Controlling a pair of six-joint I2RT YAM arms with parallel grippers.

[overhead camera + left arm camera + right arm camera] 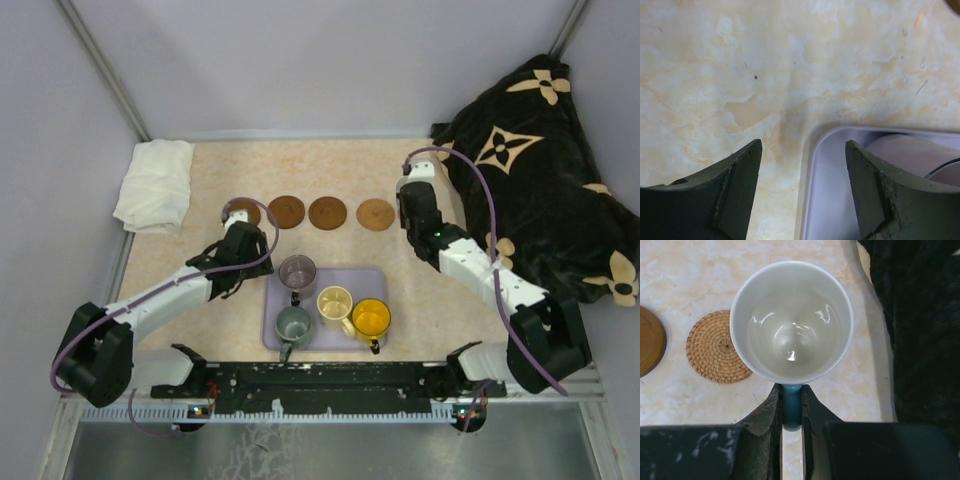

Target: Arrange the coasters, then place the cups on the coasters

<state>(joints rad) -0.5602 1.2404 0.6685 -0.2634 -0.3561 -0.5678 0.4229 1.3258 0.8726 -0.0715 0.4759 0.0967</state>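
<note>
Nearest the arm bases, a lavender tray (372,278) lies on the tabletop (340,165) and carries four cups. The grey-green cup (293,325) stands at its near left. The cream cup (334,302) is in the middle, with the orange-yellow cup (371,318) just beside it on the right. The purple-grey cup (297,270) stands at the far left corner.

Just left of that corner is the left pincer (804,150), its jaws spread well apart with nothing but bare tabletop and the tray's rounded corner between them. It has hold of nothing. The purple-grey cup is the closest thing to it, showing just past its right finger in the wrist view.

Farther back, four coasters (327,212) lie in a row running left to right, apart from one another. The left arm's cable crosses the leftmost one (243,212) and hides part of it. The rightmost one (715,347) is a lighter woven disc.

Just right of that woven disc, the right pincer (791,402) is clamped tight on the handle of the light blue cup (790,320), which is upright with its white inside showing. Its rim overlaps the disc's right edge in the wrist view. Whether it rests on the tabletop cannot be told.

A dark flower-patterned blanket (540,180) crowds the right side, near the held cup. A folded white cloth (155,185) lies at the far left, left of the row.
</note>
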